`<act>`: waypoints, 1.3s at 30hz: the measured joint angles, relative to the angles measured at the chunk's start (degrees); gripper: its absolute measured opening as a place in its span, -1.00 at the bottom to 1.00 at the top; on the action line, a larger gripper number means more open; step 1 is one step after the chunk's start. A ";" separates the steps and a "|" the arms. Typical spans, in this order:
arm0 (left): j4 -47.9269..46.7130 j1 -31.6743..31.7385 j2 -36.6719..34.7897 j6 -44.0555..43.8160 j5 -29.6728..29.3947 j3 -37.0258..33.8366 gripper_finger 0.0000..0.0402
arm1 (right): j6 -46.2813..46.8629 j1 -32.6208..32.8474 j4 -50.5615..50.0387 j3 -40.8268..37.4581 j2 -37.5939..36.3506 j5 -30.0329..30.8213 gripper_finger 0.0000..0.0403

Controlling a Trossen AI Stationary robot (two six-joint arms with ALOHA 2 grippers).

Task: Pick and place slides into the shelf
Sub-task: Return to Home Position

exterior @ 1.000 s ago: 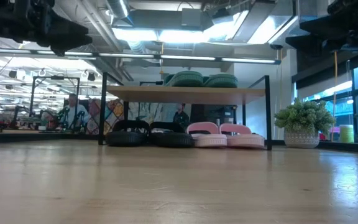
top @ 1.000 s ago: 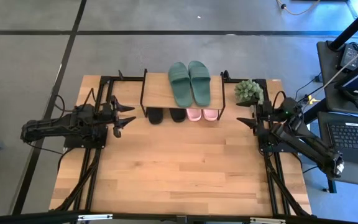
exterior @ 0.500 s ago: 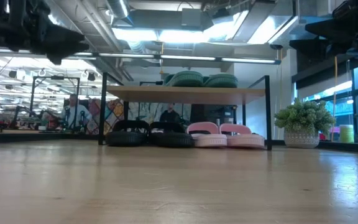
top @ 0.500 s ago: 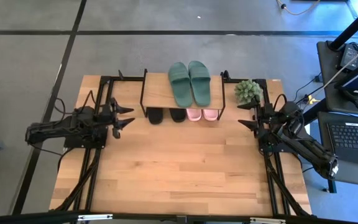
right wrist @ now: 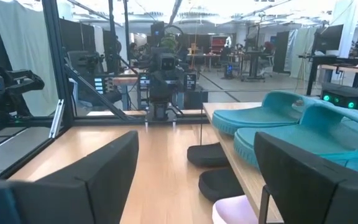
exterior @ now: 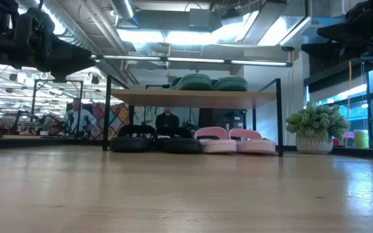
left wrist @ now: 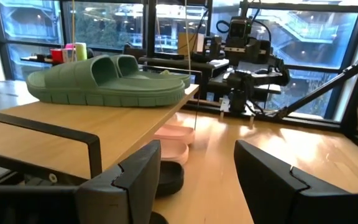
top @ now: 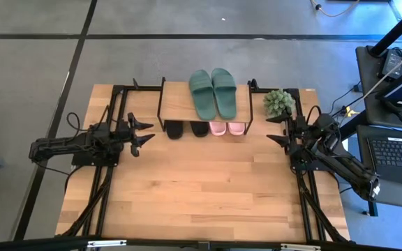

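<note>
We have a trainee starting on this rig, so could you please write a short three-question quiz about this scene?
1. True or false: the green slides lie on top of the shelf.
2. Where do the pink slides lie? A on top of the shelf, B under the shelf, C held by a gripper.
3. Fill in: the fingers of the left gripper and the right gripper are ___ and hold nothing.
Key: 1 true; 2 B; 3 open.

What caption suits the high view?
Green slides on the shelf, black slides and pink slides beneath; left gripper, right gripper open.
</note>
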 joint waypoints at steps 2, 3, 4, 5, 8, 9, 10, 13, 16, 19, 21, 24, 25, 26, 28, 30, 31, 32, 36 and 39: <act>0.00 0.00 0.00 1.04 -0.02 0.00 -0.02 | 0.31 0.00 0.54 -0.86 -0.02 -0.01 0.59; -0.01 0.00 0.00 1.80 -0.02 0.00 -0.02 | 0.82 0.02 0.58 -1.45 0.00 -0.01 0.59; 0.00 0.00 0.00 2.44 -0.02 0.00 -0.02 | 1.38 0.02 1.01 -2.13 0.00 0.00 0.59; -0.01 0.00 0.00 3.13 0.00 0.00 -0.02 | 1.60 0.02 1.80 -2.84 0.00 0.01 0.59; -0.02 0.00 0.00 5.30 -0.01 0.00 -0.02 | 1.34 0.02 4.89 -5.53 0.01 0.01 0.59; -0.02 0.00 0.00 5.38 0.00 0.00 -0.02 | 1.58 0.02 6.82 -6.54 0.02 -0.01 0.59; -0.02 0.00 0.00 5.38 -0.01 0.00 -0.02 | 1.80 0.02 8.97 -7.55 0.02 -0.01 0.59; -0.01 0.00 0.00 5.46 -0.01 0.00 -0.02 | 1.57 0.04 10.81 -8.15 0.02 -0.01 0.59; -0.02 0.00 0.01 5.47 -0.01 0.00 -0.02 | 1.66 0.04 10.84 -8.13 -0.07 -0.01 0.59; -0.02 0.00 0.00 5.49 0.00 0.00 -0.02 | 1.55 0.04 9.52 -8.11 -0.09 -0.01 0.59; -0.02 0.00 0.00 5.50 0.00 0.00 -0.02 | 1.56 0.04 9.22 -8.11 -0.08 -0.01 0.59; -0.02 0.00 0.00 5.49 0.00 0.00 -0.02 | 1.56 0.04 9.19 -8.11 -0.09 -0.01 0.59; -0.02 0.00 0.01 5.49 0.00 0.00 -0.02 | 1.54 0.04 9.19 -8.11 -0.09 -0.01 0.59; -0.02 0.00 0.00 5.51 0.00 0.00 -0.02 | 1.56 0.04 9.19 -8.11 -0.09 -0.01 0.59; -0.02 0.00 0.00 5.49 0.00 0.00 -0.02 | 1.65 0.04 9.19 -8.11 -0.09 -0.01 0.59; -0.02 0.00 0.00 5.51 0.00 0.00 -0.02 | 1.54 0.04 9.19 -8.11 -0.09 -0.01 0.59; -0.02 0.00 0.00 5.50 0.00 0.00 -0.02 | 1.55 0.04 9.17 -8.11 -0.09 -0.01 0.59; -0.02 0.00 0.00 5.49 0.00 0.00 -0.02 | 1.61 0.04 9.18 -8.11 -0.09 -0.01 0.59; -0.02 0.00 0.00 5.49 0.00 0.00 -0.02 | 1.55 0.04 9.15 -8.09 -0.09 -0.01 0.59; -0.02 0.00 0.02 5.51 0.00 0.00 -0.02 | 1.61 0.04 9.15 -8.09 -0.09 -0.01 0.59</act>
